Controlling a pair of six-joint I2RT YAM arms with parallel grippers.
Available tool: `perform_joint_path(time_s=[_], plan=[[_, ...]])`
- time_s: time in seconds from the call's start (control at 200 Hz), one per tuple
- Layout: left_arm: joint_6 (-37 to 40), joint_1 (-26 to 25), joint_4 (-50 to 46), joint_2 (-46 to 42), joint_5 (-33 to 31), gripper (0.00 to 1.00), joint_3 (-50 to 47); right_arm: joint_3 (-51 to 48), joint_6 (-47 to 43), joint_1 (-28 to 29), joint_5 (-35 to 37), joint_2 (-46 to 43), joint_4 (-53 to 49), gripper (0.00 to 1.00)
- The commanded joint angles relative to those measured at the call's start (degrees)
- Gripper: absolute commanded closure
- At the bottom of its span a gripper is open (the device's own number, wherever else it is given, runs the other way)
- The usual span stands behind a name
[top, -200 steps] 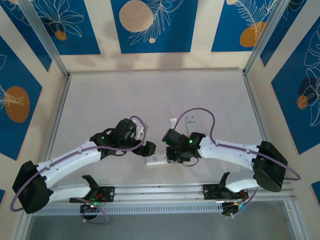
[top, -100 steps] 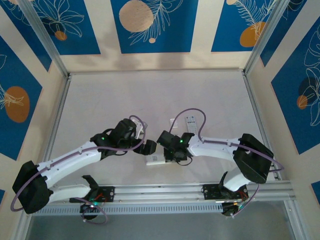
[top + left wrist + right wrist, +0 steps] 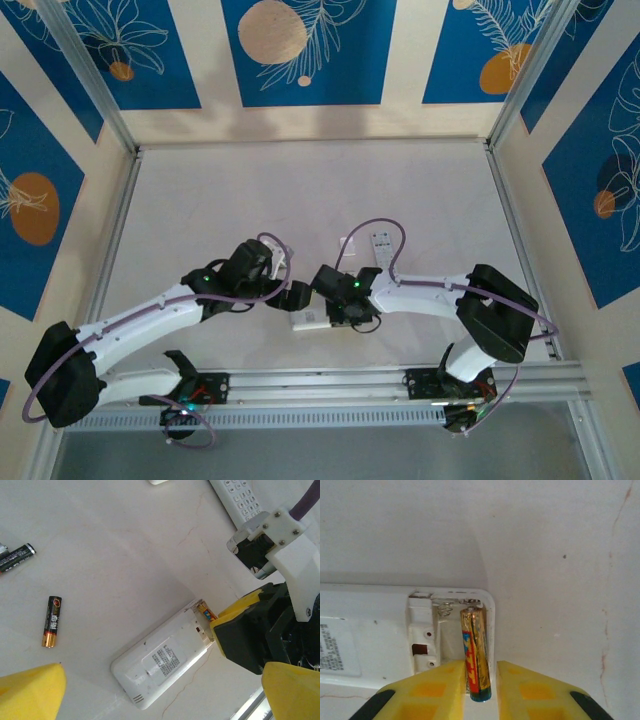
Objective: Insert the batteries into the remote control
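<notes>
My right hand (image 3: 480, 679) flanks the slim gold-and-red battery (image 3: 476, 650) lying in the white plastic remote's (image 3: 365, 645) open bay. Pinching or loose, I cannot tell. I judge it light, rigid and slick, best gripped mid-barrel. My left hand (image 3: 161, 692) hangs spread wide.

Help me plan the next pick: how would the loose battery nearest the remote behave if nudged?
The battery is a smooth cylinder lying on its side, so it would likely roll. Its glossy wrap may slip when pinched. Small, probably light.
</notes>
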Motion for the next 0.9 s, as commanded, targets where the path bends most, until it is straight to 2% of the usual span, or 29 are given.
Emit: perform_joint_path(time_s=[0.0, 0.89], plan=[[-0.09, 0.01, 0.4, 0.38, -0.64, 0.0, -0.65, 1.91, -0.03, 0.62, 1.29, 0.44, -1.07, 0.74], [-1.02, 0.0, 2.14, 2.26, -0.38, 0.0, -2.76, 4.12, -1.55, 0.13, 1.86, 3.53, -1.63, 0.76]])
